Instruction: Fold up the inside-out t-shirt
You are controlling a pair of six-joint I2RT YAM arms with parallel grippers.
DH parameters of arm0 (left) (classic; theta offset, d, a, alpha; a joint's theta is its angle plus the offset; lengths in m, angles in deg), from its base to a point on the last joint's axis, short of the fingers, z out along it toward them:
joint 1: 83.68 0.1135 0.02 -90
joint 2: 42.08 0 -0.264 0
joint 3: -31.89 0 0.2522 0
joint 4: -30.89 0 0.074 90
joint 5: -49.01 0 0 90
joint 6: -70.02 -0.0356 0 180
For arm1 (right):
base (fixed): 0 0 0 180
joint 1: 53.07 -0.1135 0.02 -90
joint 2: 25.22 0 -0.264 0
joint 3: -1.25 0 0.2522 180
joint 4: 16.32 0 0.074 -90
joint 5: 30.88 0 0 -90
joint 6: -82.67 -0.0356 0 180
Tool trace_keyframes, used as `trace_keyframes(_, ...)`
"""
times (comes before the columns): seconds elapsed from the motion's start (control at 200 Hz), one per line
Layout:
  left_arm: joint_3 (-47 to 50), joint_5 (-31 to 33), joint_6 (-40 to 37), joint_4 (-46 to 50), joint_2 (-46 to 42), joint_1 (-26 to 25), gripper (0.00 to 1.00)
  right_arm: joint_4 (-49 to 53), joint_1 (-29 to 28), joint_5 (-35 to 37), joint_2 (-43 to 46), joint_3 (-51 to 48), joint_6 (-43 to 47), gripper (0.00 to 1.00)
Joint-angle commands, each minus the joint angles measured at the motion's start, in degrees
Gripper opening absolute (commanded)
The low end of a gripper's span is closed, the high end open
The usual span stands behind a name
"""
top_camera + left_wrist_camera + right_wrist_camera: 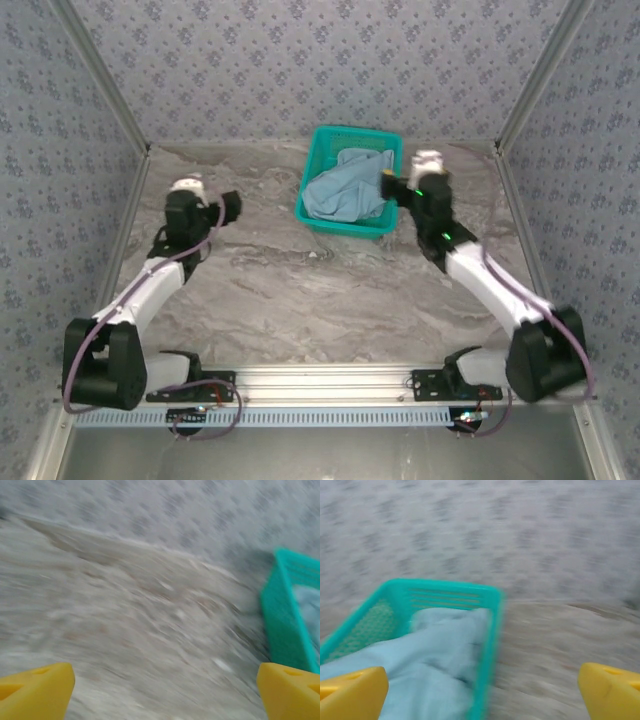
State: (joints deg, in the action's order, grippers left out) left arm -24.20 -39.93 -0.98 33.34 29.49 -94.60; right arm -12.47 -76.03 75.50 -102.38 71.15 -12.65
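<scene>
Light-blue t-shirt (340, 190): heaped in basket (355, 131).
Right fingers (352, 690): wide, nearer, t-shirt ahead-left.
Left fingers (35, 690): wide, well apart.

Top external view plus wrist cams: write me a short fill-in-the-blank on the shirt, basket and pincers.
The light-blue t-shirt lies bunched ____ the teal mesh basket. The pincer nearest that basket belongs to the ____ arm. The left pincer hangs over the marbled table, jaws ____.
Missing words: inside; right; open.
</scene>
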Motion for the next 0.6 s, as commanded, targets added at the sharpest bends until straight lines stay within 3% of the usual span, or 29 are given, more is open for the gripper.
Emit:
trace_keyframes(0.0, -4.55, 1.13, 0.19, 6.92, 2.45, -4.67, 0.94, 20.84, -3.60, -5.16, -11.53, 10.26, 3.45, 1.00)
trace_keyframes(0.135, -4.85, 0.89, 2.25, 7.71, 2.68, -5.23, 0.94, 32.18, -4.37, -6.22, -27.87, 29.15, 4.01, 1.00)
trace_keyframes(0.285, -4.02, 0.99, 3.01, 7.97, 1.45, -5.43, 0.95, 38.99, -3.32, -2.30, -41.35, 42.12, 2.93, 1.00)
trace_keyframes(0.595, -2.19, 2.60, 3.49, 7.94, -0.41, -5.52, 0.96, 48.12, 0.65, -10.39, -62.89, 65.84, -4.29, 0.97)
